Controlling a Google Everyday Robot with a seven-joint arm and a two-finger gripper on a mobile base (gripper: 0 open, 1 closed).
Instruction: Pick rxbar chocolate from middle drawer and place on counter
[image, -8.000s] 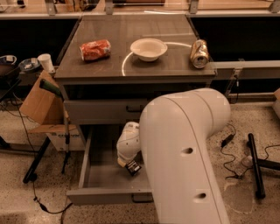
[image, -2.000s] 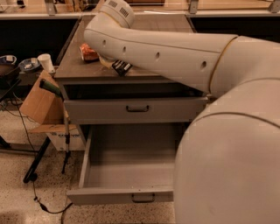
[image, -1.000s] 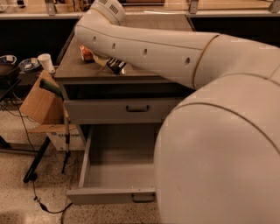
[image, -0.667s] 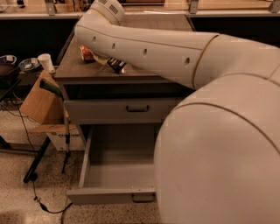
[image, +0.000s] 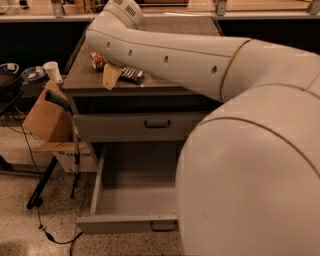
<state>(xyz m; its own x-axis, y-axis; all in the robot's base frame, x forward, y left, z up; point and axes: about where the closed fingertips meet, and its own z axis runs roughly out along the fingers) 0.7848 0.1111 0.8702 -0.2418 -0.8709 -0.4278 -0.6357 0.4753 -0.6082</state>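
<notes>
The big white arm (image: 190, 60) reaches from four o'clock up to ten o'clock, over the counter (image: 84, 78). Its gripper (image: 113, 77) hangs low at the counter's front left part, and only a tan piece of it shows under the arm. Whether it is open or closed, and whether it has hold of something, I cannot tell.

The rxbar chocolate (image: 131, 75) lies flat on the counter, just beside the gripper at its three o'clock side. The wrapper is dark with pale printing, but I cannot read the words. At about ten o'clock from the bar sits a crushed orange-red can (image: 96, 60), partly hidden by the arm.

Below the counter, at six o'clock, the top drawer (image: 120, 129) is shut. Under it the middle drawer (image: 127, 223) is pulled out, and the part of its grey floor that shows is bare.

At nine o'clock of the cabinet there is a white cup (image: 52, 71) and a brown cardboard box (image: 42, 119). A white box (image: 75, 159) under it carries dark letters – not readable for me.
</notes>
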